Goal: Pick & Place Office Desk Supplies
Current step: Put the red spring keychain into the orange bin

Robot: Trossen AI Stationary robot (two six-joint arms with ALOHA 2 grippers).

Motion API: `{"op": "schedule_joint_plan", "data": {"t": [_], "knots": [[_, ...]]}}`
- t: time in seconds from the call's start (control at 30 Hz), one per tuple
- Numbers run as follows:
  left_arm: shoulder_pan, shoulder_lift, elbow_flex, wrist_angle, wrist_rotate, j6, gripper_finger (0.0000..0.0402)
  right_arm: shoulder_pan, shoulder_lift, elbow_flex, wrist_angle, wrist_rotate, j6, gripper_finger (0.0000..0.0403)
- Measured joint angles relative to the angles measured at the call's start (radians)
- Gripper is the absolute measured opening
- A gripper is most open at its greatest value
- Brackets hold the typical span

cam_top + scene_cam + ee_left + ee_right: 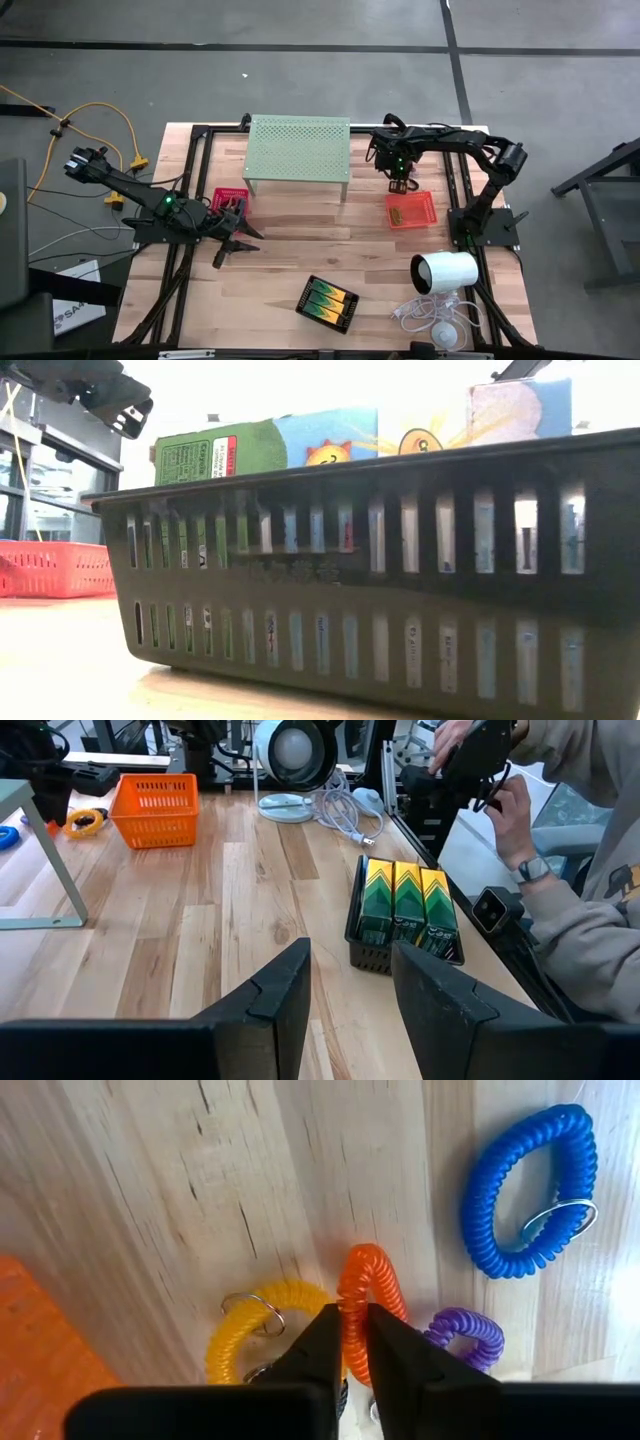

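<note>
Right gripper (348,1342) was pinched on the orange coil ring (368,1295), fingers nearly together with the coil's near side clamped between the tips. The ring lay on the bench (300,230) near its far edge, just beyond the orange tray (411,210) and right of the pale green stand (298,150). A yellow coil ring (262,1325) touched it on one side, a purple coil ring (468,1335) sat just beside on the other, and the blue coil ring (528,1190) lay apart.

Handling, judged: very light, soft springy plastic coil, it would flex and stretch rather than hold shape, not fragile. The ribbed surface gives decent bite, but a thin coil can roll or squirt out of the tips. The best hold is across one strand of the loop, as here, away from the metal key ring. The touching neighbours could snag and drag along on the lift.

Left gripper (350,1000) hovered with fingers partly open, holding nothing, near the left edge by the pink-red tray (229,199), facing the black tray (404,910) of yellow-green boxes. A person's hand (510,805) showed beyond the bench.
</note>
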Motion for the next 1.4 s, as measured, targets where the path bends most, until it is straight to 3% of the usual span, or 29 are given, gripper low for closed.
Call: {"op": "schedule_joint_plan", "data": {"t": [0.17, 0.53, 1.03, 1.4], "knots": [[0.000, 0.000, 0.000, 0.000, 0.000, 0.000, 0.0136, 0.000, 0.000, 0.000, 0.000, 0.000, 0.003, 0.0009], [0.000, 0.000, 0.000, 0.000, 0.004, 0.000, 0.0136, 0.003, -0.016, 0.002, -0.015, 0.003, 0.058, 0.0006], [0.000, 0.000, 0.000, 0.000, 0.003, 0.000, 0.0136, 0.084, -0.246, 0.049, -0.044, 0.031, 0.124, 0.0006], [0.000, 0.000, 0.000, 0.000, -0.001, 0.000, 0.0136, 0.190, -0.310, 0.049, -0.161, 0.022, 0.293, 0.0007]]}}
